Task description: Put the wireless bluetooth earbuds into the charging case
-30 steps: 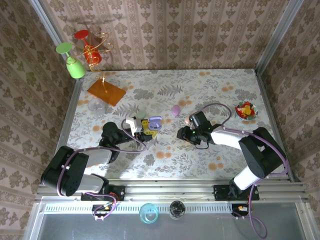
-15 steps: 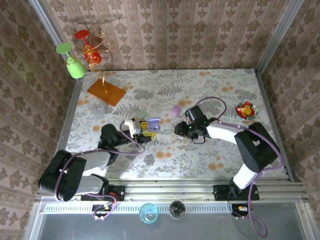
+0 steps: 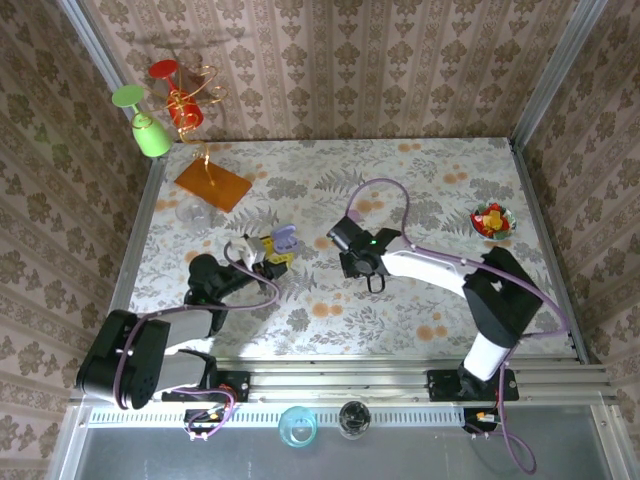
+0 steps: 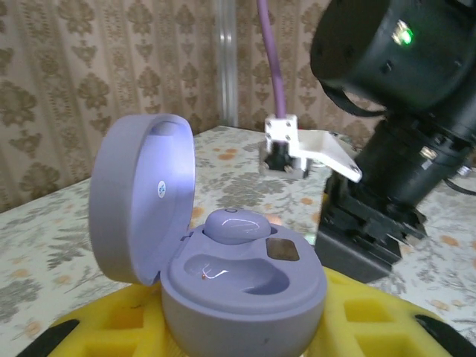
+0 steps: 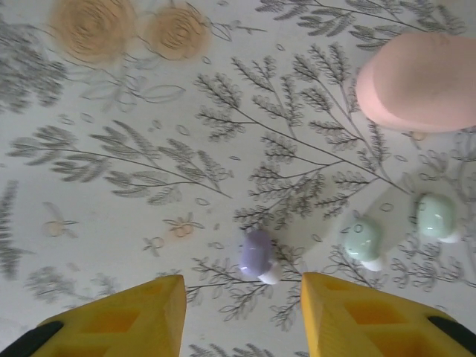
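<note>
Left gripper is clamped tight on the lilac pebble-shaped plastic charging case, with a yellow foam pad on either side and the lid flipped up at 9 o'clock. One glossy lilac earbud sits in the case's far well. Right gripper hangs over the floral-print tabletop, jaws spread wide, nothing in them. A loose lilac earbud lies at 12 o'clock from the gap. Two pale green earbuds are at its 3 o'clock, and a closed pink pebble-shaped case is between 1 and 2 o'clock.
</note>
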Motion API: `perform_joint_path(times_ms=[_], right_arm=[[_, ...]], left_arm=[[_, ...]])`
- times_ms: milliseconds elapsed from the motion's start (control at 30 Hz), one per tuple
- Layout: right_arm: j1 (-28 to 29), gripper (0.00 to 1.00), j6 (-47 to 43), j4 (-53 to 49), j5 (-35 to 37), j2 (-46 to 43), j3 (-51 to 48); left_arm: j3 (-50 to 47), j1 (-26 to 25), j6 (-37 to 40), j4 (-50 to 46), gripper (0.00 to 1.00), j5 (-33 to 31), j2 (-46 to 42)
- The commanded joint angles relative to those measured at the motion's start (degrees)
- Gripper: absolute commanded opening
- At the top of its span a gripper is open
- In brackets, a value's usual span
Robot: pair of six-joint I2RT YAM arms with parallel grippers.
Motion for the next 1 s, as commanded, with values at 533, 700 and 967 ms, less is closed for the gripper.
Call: perform_joint_path(times_ms=[533, 700, 967], right_arm=[[6.0, 0.35, -1.6, -14.6, 16.7, 16.2, 13.0], [5.9, 0.31, -2.1, -15.2, 16.9, 17.9, 14.1], [5.9, 0.28, -1.9, -16.2, 16.3, 19.2, 14.7]], left_arm=[[-0.7, 1.2, 3.3, -11.0, 0.30, -3.3, -10.6], [-0.8, 1.1, 3.3, -11.2, 0.30, -4.1, -11.1], [-0.6, 1.2, 3.4, -11.4, 0.30, -3.8, -11.0]])
